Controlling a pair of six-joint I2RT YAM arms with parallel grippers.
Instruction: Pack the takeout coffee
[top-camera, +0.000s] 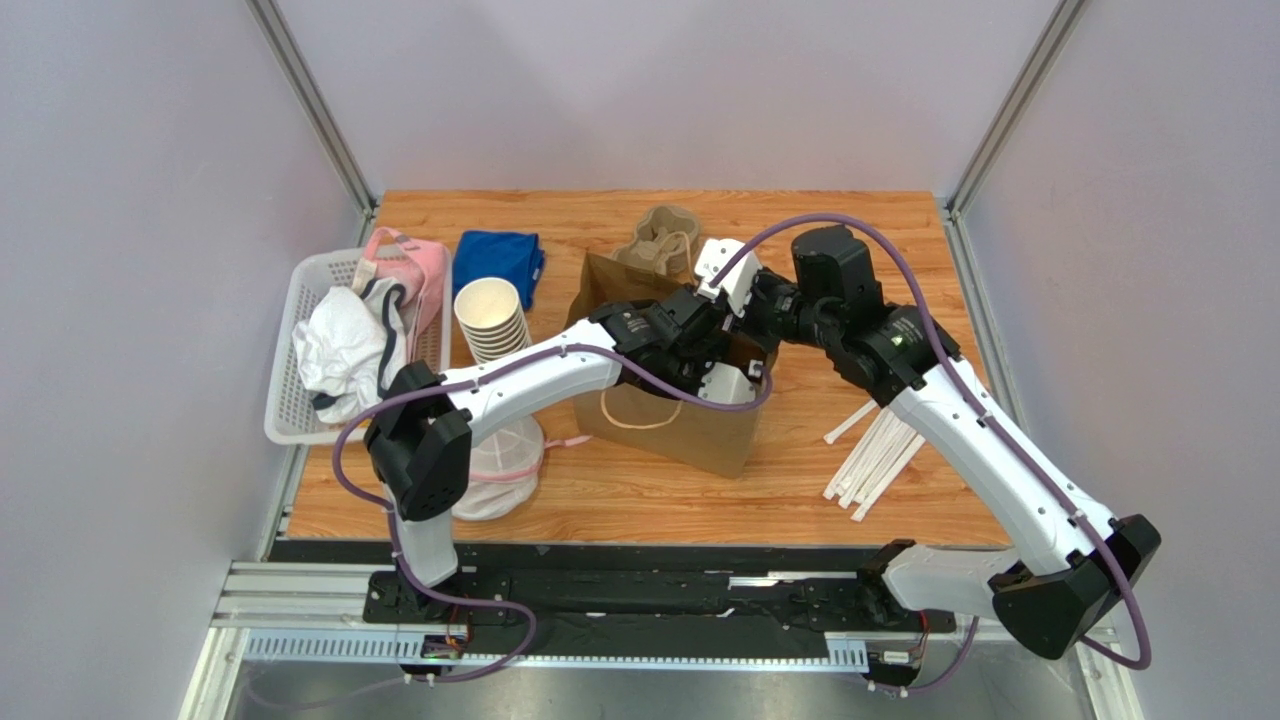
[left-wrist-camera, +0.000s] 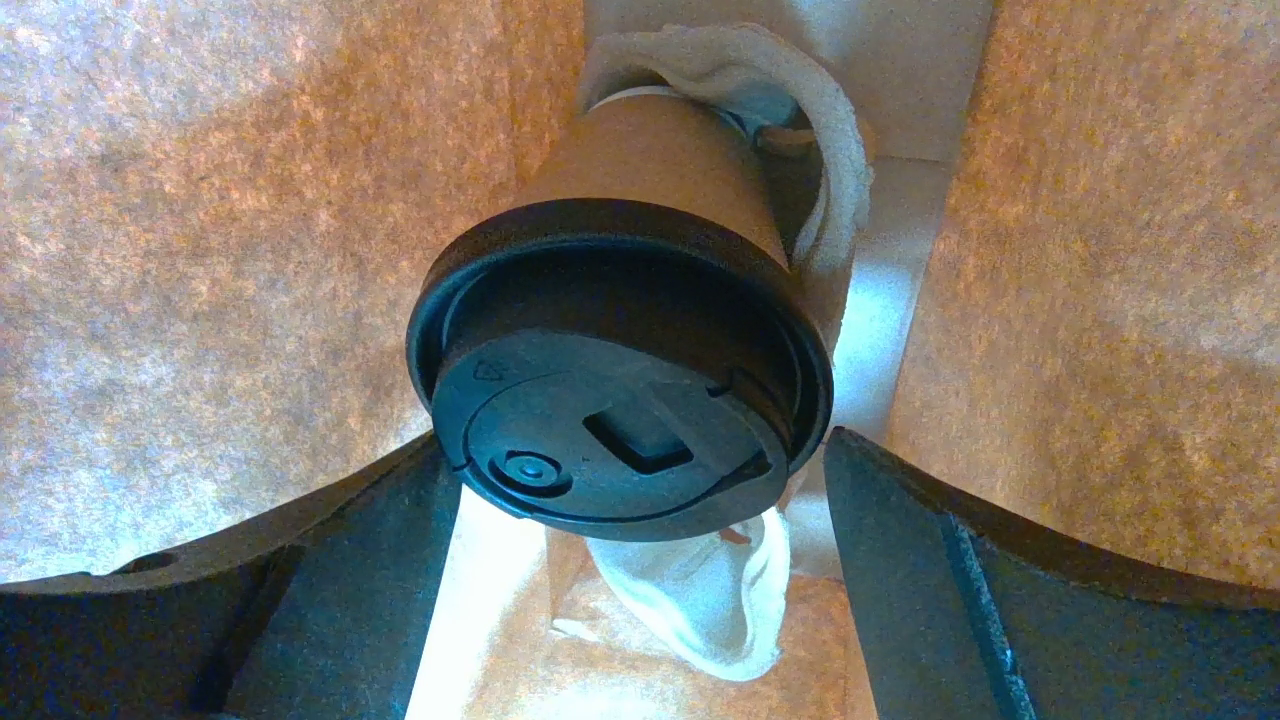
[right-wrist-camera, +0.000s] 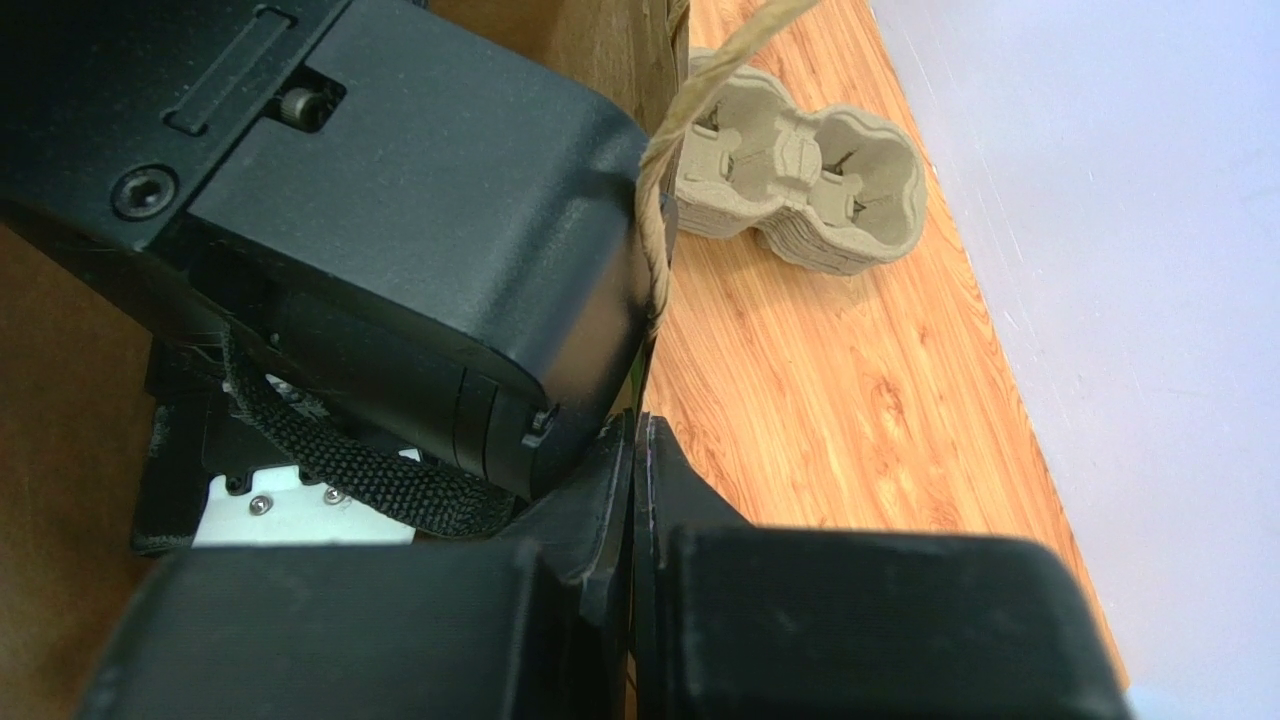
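Observation:
In the left wrist view the takeout coffee (left-wrist-camera: 661, 180), a tan-brown paper cup with a black lid (left-wrist-camera: 616, 405), is inside the brown paper bag (top-camera: 676, 413). Its lid faces the camera. My left gripper (left-wrist-camera: 634, 450) reaches down into the bag, and its fingers (left-wrist-camera: 301, 585) lie against both sides of the lid. A whitish pulp piece (left-wrist-camera: 706, 593) wraps the cup's base. My right gripper (right-wrist-camera: 634, 450) is shut on the bag's rim by the twine handle (right-wrist-camera: 661, 225). In the top view both grippers meet at the bag's mouth and the cup is hidden.
A stack of lidless cups (top-camera: 493, 318) stands left of the bag, with a white basket (top-camera: 308, 278) of cloths further left. A blue cloth (top-camera: 499, 258) and a pulp cup carrier (top-camera: 666, 236) lie behind the bag. White sticks (top-camera: 879, 450) lie to its right.

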